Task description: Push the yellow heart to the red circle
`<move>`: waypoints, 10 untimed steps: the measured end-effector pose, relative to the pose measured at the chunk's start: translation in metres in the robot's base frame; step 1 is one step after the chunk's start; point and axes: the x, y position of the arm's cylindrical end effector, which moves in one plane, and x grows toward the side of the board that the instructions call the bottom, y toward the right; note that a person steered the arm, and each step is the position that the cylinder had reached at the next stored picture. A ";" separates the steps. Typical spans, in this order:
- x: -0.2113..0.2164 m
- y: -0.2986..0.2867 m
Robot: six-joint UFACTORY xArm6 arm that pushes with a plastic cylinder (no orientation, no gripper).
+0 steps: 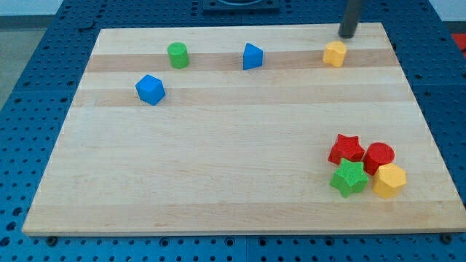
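The yellow heart [334, 53] lies near the view's top right of the wooden board [218, 167]. My tip [346, 36] stands just above and to the right of the heart, close to it; I cannot tell if they touch. The red circle [379, 156] sits far below, near the view's bottom right, in a tight cluster with a red star [346, 149], a green star [349, 178] and a yellow hexagon [389, 180].
A green circle [178, 54] and a blue triangle-like block [252, 56] lie along the top of the board. A blue block [150, 89] sits at the upper left. The board's right edge runs close to the cluster.
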 end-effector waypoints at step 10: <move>0.159 -0.122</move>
